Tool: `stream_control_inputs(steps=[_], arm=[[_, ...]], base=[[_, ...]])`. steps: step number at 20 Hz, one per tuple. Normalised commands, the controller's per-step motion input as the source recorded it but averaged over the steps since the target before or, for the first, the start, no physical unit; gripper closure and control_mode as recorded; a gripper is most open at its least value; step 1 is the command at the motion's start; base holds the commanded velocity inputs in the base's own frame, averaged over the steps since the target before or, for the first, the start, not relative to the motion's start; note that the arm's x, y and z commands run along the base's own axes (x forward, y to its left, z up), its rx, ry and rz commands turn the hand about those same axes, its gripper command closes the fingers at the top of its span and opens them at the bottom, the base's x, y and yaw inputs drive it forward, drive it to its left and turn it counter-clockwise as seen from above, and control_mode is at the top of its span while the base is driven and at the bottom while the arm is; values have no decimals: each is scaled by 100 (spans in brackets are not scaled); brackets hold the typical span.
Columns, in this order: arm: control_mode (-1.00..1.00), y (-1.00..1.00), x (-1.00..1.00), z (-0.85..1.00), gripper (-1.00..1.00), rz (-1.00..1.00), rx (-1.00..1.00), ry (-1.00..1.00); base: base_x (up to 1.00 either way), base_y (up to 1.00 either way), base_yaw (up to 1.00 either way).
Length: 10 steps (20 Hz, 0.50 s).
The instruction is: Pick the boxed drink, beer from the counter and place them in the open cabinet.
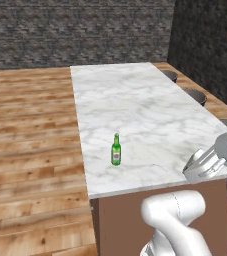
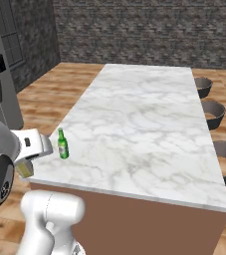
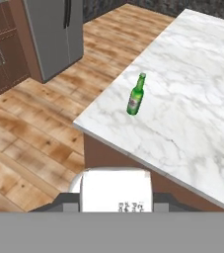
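The gripper (image 3: 114,200) is clamped shut on the boxed drink (image 3: 114,190), whose white top sits between the 2 finger tips in the hand view; in the right base view the carton (image 2: 26,168) hangs under the hand, off the counter's near corner. The beer (image 1: 116,150) stands upright on the counter (image 1: 145,110), near its front left corner and well apart from the hand. Beyond, 3 dark stools (image 2: 214,113) line the counter's right side. A grey refrigerator (image 3: 54,34) stands past the wooden floor (image 1: 30,125).
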Motion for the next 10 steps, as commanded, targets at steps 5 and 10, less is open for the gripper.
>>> stream_control_inputs(steps=[5,10], arm=[[100,0,0,0,100,0,0,0],[100,0,0,0,100,0,0,0]], base=[[10,2,0],[-12,-22,0]])
